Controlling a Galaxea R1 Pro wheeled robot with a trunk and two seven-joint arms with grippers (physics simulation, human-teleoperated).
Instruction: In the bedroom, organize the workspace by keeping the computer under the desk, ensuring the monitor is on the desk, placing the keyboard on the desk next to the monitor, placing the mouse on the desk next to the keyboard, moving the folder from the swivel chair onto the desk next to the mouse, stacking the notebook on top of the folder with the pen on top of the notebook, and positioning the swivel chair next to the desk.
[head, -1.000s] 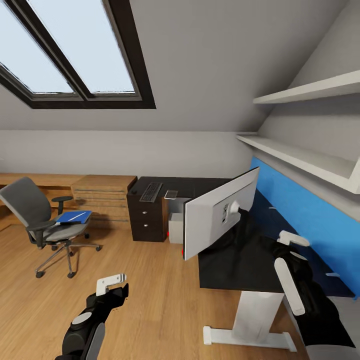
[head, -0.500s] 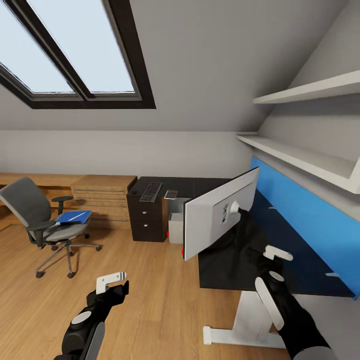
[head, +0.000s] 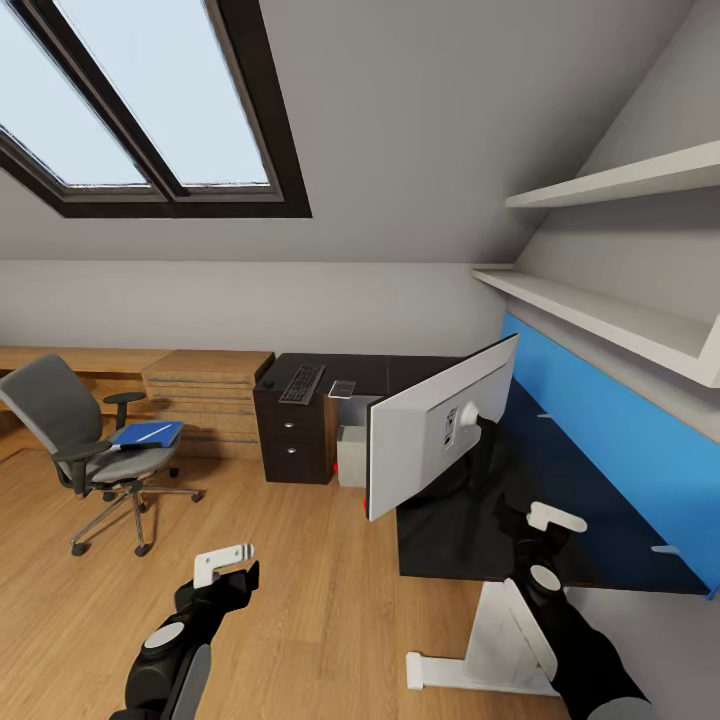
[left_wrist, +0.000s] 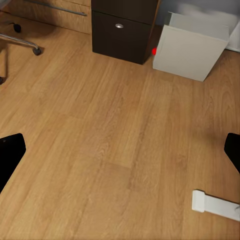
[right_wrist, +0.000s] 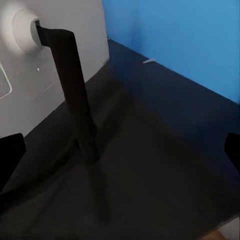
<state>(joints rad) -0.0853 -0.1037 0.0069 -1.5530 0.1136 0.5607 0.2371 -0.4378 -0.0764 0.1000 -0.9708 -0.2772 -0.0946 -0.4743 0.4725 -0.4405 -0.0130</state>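
One unmarked monitor on desk

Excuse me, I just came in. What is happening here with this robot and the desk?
The robot is tidying a bedroom workspace. The monitor stands on the desk, and the right gripper hangs open over the desk behind it, holding nothing. The left gripper is open above the floor. The keyboard lies on the far part of the desk, the computer sits on the floor beside the drawers, and the folder is still on the swivel chair.
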